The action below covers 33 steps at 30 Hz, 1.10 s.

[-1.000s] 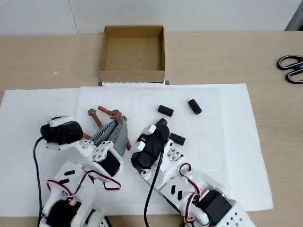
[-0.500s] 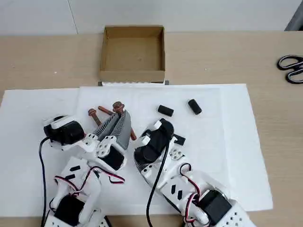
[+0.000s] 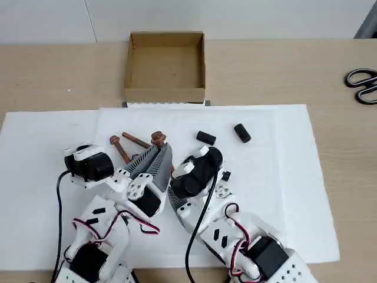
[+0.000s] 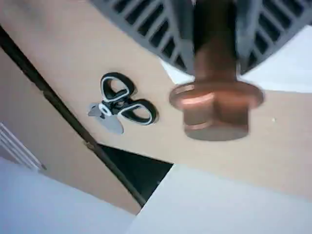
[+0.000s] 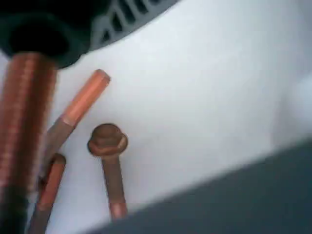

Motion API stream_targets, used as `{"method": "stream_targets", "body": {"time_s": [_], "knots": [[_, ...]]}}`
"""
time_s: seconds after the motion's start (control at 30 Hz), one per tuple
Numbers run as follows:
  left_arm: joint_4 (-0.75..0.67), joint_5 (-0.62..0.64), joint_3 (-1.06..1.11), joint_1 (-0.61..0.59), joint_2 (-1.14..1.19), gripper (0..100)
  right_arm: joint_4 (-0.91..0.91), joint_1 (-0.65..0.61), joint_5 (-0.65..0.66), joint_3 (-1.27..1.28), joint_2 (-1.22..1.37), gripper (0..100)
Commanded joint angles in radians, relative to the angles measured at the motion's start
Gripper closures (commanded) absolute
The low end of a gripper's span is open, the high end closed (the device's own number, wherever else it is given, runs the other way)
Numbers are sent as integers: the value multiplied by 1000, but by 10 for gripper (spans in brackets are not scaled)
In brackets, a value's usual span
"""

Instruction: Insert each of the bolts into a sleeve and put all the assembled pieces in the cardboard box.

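Left jaws clenched on copper bolt (image 3: 157, 139), just lifted and swung toward right jaws grasping black sleeve (image 5: 29, 43); insertion likely next.

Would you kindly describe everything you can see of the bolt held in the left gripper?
The bolt looks like copper-coloured metal, with a hexagonal head over a round flange and a smooth upper shank. The left gripper is shut on that shank, its ribbed grey fingers on both sides, so the head sticks out past the fingertips, pointing roughly toward the cardboard box. Nothing else touches the head.
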Motion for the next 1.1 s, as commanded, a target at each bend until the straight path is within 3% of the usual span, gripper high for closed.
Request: {"method": "stream_targets", "body": {"time_s": [0.0,0.47,0.73,1.07], "knots": [[35,6,-5,6,-8,995,-28,10,-11,-6,-2,996],[52,6,27,8,-8,995,-28,10,-37,-11,-1,996],[149,3,18,87,-9,995,-28,13,-35,-11,1,996],[319,-57,-67,89,-9,995,-44,131,12,-11,-5,996]]}}
